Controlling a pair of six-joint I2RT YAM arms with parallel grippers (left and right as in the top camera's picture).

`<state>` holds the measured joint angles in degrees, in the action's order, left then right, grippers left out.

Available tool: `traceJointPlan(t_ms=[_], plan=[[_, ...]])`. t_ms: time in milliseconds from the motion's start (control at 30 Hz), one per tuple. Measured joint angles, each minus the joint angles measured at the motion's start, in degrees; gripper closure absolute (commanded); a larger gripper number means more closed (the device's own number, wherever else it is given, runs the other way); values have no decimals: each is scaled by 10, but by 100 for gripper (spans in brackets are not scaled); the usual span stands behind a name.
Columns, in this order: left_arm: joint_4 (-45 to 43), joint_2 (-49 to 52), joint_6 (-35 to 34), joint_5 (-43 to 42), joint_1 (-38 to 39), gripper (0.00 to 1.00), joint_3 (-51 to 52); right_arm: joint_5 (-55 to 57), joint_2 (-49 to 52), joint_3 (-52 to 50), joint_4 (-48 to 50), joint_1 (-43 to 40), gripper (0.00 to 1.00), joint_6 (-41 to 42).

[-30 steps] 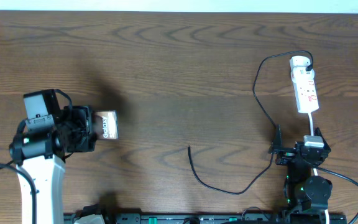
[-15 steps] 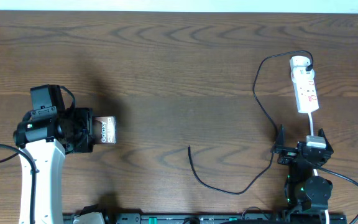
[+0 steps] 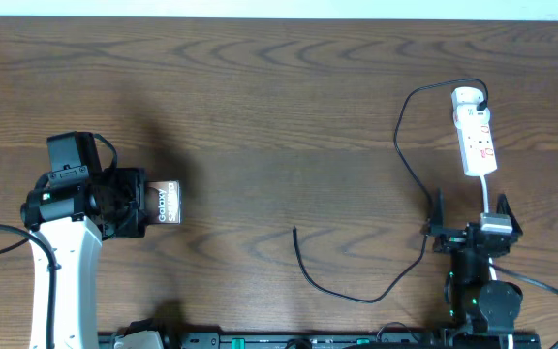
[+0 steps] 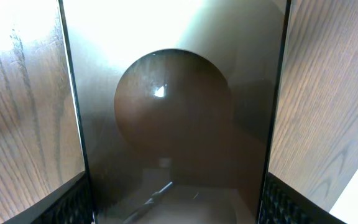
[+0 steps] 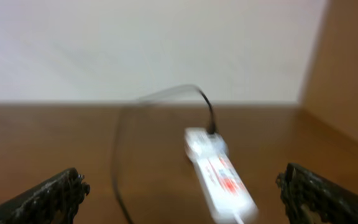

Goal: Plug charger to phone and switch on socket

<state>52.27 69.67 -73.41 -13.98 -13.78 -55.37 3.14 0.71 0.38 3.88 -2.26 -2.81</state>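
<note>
Left claw (image 3: 144,203) grips the phone (image 3: 170,202) at far left, squared up after its swing and now steady. Mid-table the charger's free end lies loose, unplugged. Right claw (image 3: 471,221), wide and empty, has edged upward below the socket (image 3: 476,136), probably lining up.

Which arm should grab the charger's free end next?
Right, probably. The right gripper is open and empty, and the charger runs just beside it. The left gripper is closed on the phone, so it isn't free to pick anything up.
</note>
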Motion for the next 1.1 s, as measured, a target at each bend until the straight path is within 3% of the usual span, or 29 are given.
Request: traceJointPlan(t_ms=[133,367,633,867,967,1100], plan=[[-2,0,0,-3,0,93,0,-92,0,3,84,0,1,18],[-17,0,0,-10,0,92,0,-145,71,122,1,0,1,50],[-18,0,0,-14,0,93,0,-237,355,357,-68,0,1,92],[-18,0,0,-14,0,93,0,-435,678,506,-64,5,1,215],[-18,0,0,-14,0,93,0,-527,793,533,-20,20,1,277],[-18,0,0,-14,0,93,0,-605,914,543,50,38,1,425]])
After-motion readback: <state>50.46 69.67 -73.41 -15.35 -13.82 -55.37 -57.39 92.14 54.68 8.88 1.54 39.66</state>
